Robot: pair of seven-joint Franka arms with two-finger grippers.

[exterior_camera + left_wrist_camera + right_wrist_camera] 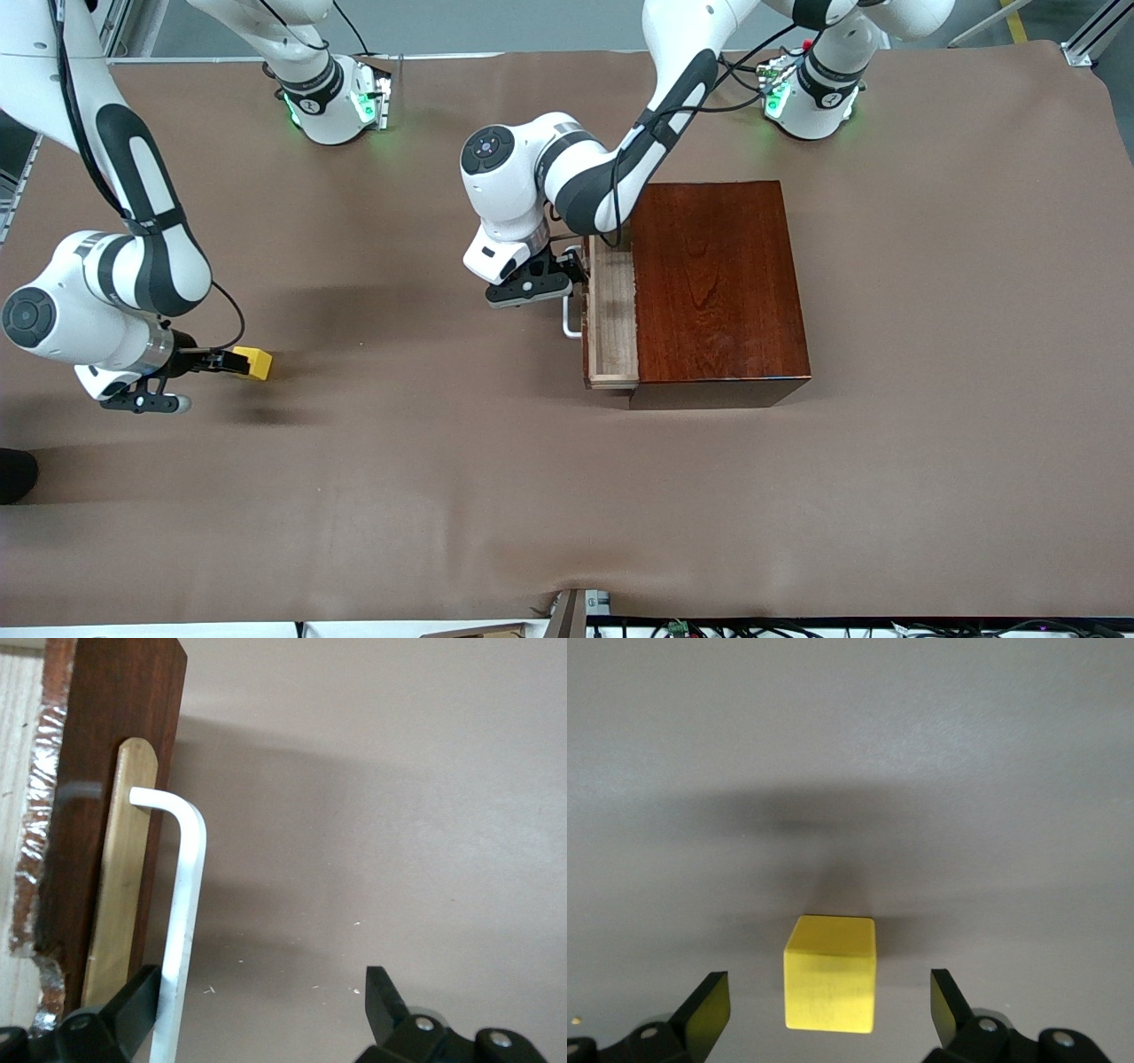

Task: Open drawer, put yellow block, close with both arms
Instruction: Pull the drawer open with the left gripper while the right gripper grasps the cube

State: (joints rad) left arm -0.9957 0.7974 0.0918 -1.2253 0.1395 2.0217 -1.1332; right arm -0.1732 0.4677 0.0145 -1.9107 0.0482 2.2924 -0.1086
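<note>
Yellow block (258,362): small bright cube with matte flat faces and sharp edges, on the brown tabletop (567,496) at the right arm's end, at about 9 o'clock from the box and well apart from it.
Handling of the block: it looks light and stiff, not fragile; I judge that two parallel side faces are the good place to hold it, at middle height.
Right end effector (830,1005): fingers spread wide, one on each side of the block, not touching it in the right wrist view.
Drawer (613,319): tray of light unfinished wood, pulled out a little from the glossy reddish-brown wooden box (718,283), on the box's 9 o'clock side.
Handle (182,930): white U-shaped bar, smooth and hard, probably a bit slippery; the straight middle part is where to pull or push.
Left end effector (263,1010): fingers spread, at the handle, with the bar just beside one finger; it pinches nothing.
Tabletop cover: brown, soft-looking, with slight wrinkles.
Step, as I judge: the block is not yet grasped.
</note>
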